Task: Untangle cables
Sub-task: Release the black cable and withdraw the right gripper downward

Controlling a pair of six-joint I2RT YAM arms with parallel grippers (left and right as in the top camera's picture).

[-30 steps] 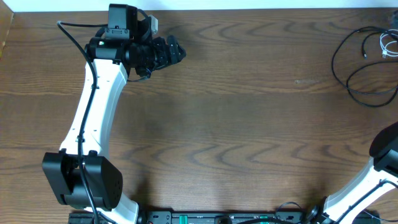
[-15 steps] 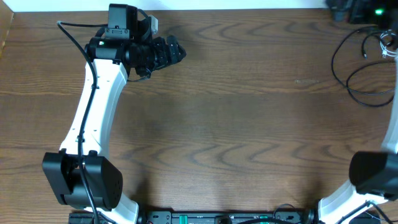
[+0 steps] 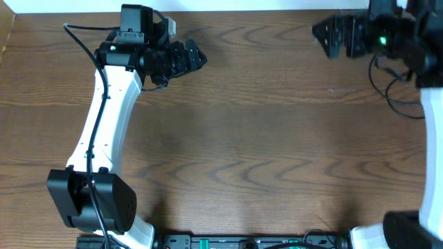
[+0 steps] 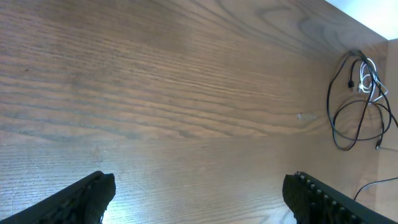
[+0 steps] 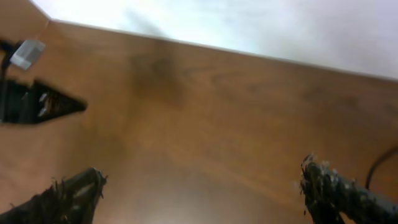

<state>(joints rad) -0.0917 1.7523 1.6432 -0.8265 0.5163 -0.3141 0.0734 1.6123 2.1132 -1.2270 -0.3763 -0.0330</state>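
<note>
The cables, thin black cords tangled with a short white one, lie at the table's far right in the left wrist view [image 4: 360, 99]. In the overhead view only black loops [image 3: 394, 97] show, the rest hidden under my right arm. My right gripper [image 3: 327, 36] is open and empty, hovering at the far edge just left of the cables; in its own blurred view [image 5: 199, 186] the fingers are wide apart over bare wood. My left gripper [image 3: 197, 57] is open and empty at the far left, its fingers spread in the left wrist view [image 4: 199, 199].
The wooden table's far edge [image 3: 263, 10] meets a white wall. My left arm [image 3: 104, 124] stretches along the left side. My right arm [image 3: 432, 117] runs along the right edge. A black strip [image 3: 249, 242] lies at the front edge.
My right arm has swung up from the lower right to the far right corner, and its gripper now sits over the table left of the cables. The left arm has not moved.
</note>
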